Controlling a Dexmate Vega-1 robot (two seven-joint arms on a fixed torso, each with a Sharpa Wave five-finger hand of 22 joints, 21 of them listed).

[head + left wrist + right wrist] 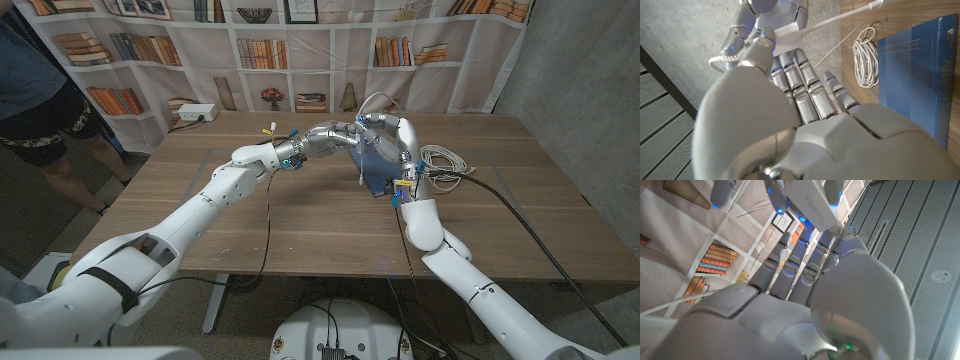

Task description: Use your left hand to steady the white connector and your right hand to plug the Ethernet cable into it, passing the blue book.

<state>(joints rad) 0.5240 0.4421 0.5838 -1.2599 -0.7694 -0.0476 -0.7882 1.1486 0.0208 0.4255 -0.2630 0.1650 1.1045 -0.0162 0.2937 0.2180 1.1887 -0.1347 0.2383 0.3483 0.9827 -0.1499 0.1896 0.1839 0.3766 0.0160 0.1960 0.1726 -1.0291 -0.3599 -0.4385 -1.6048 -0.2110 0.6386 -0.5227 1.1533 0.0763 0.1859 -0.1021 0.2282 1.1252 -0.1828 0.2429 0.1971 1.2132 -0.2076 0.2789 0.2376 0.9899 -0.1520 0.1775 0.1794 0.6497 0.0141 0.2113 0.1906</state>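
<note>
I have both hands raised and meeting above the blue book [378, 165], which lies on the desk [300, 220] toward its far right of centre. My left hand [335, 135] reaches in from the left, and in its wrist view its fingers [802, 82] are closed around the white connector [787, 35], pinching its flat body with a white lead running off it across the desk. My right hand [395, 135] comes up from the near side, palm turned toward the left one. In the right wrist view the connector [812, 202] sits just beyond my right fingers [800, 265], which are drawn narrow and close together. A thin white cable [670, 305] trails past that hand, but I cannot tell whether those fingers actually hold the Ethernet plug. A coil of white Ethernet cable [440, 160] lies on the desk just right of the book, also seen from the left wrist [865, 57]. A person [40, 110] stands at the far left beside the desk.
</note>
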